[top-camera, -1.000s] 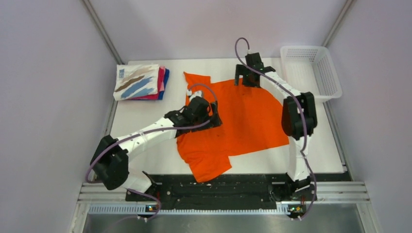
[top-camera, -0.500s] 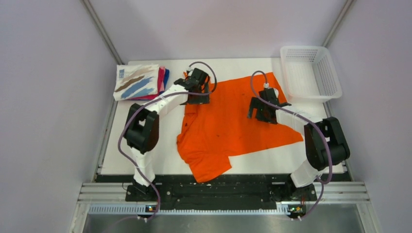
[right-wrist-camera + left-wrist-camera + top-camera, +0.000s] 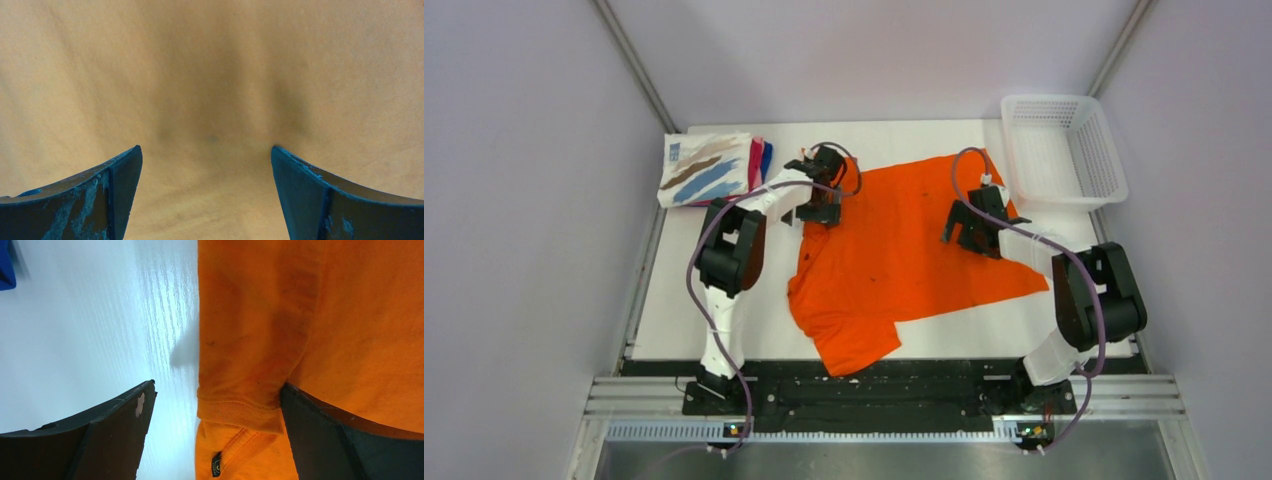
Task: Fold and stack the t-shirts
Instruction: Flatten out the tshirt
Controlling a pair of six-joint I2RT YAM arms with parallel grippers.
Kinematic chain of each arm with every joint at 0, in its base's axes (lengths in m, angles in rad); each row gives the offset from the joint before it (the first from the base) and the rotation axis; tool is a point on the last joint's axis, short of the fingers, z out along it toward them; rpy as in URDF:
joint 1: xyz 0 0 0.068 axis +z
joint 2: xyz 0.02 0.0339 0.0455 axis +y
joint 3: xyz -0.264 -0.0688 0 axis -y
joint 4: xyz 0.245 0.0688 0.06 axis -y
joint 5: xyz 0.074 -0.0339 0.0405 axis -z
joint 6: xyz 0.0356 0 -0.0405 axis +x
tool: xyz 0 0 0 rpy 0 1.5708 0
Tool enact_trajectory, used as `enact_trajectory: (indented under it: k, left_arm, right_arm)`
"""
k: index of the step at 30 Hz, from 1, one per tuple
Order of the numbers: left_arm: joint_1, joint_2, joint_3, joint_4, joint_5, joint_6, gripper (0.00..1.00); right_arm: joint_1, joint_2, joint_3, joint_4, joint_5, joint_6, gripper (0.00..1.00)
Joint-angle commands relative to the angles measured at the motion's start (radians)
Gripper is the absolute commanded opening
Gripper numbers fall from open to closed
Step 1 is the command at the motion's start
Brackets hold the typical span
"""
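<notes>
The orange t-shirt [image 3: 904, 250] lies spread but creased across the middle of the counter [image 3: 684, 290]; the folded t-shirts [image 3: 714, 168] are stacked at its far left corner. For a clean fold, I judge both grippers should pinch one layer at the edge and lift together. The left gripper [image 3: 821, 212] is wide, straddling the shirt's left edge, holding nothing. The right gripper [image 3: 969, 240] is wide too, above plain cloth, empty.

Spread t-shirt [image 3: 904, 260] lies mid-table [image 3: 684, 290]. Folded stack [image 3: 709, 168] sits at far left corner, basket [image 3: 1114, 170] at far right.
</notes>
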Motion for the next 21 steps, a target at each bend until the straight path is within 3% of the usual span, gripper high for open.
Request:
enact_trajectory:
  k: [1,11,15,21]
  left_arm:
    - [0.017,-0.026,-0.011,0.01,-0.021,0.041,0.99]
    - [0.283,-0.123,-0.022,-0.053,-0.146,-0.05,0.99]
    - [0.311,-0.193,0.002,-0.049,-0.081,-0.047,0.99]
    - [0.303,-0.314,-0.066,-0.002,0.172,-0.076,0.99]
  right_arm:
    - [-0.016,-0.011,-0.022,0.018,-0.005,0.011,0.99]
    - [-0.027,-0.01,-0.028,0.008,-0.009,0.016,0.99]
    - [-0.026,-0.01,-0.029,0.015,-0.024,0.018,0.99]
    - [-0.028,-0.016,-0.027,0.028,-0.052,0.012,0.99]
